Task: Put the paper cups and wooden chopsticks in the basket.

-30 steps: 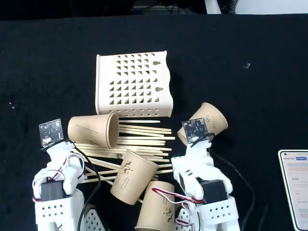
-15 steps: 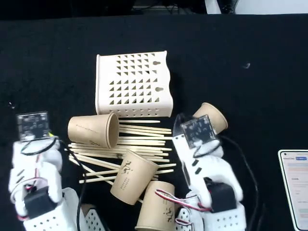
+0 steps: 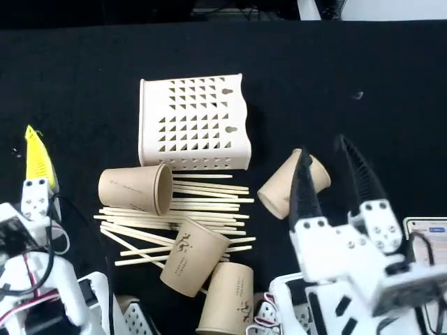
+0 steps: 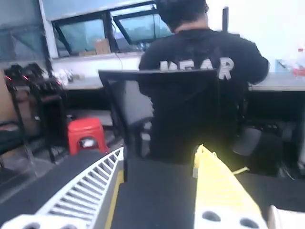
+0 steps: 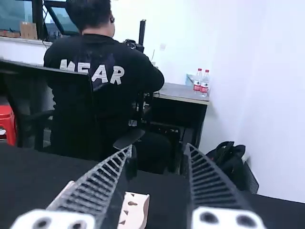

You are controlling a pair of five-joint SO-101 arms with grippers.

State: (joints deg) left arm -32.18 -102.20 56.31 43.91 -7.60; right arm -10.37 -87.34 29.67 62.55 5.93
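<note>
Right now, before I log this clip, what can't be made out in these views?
All in the high view:
tan paper cup on the right: partly covered by a black finger of the right gripper.
lowest tan paper cup: cut off by the bottom edge.
pale wooden chopsticks: count unclear, cups lie over them.
white perforated basket: inside hidden by its own wall.
</note>
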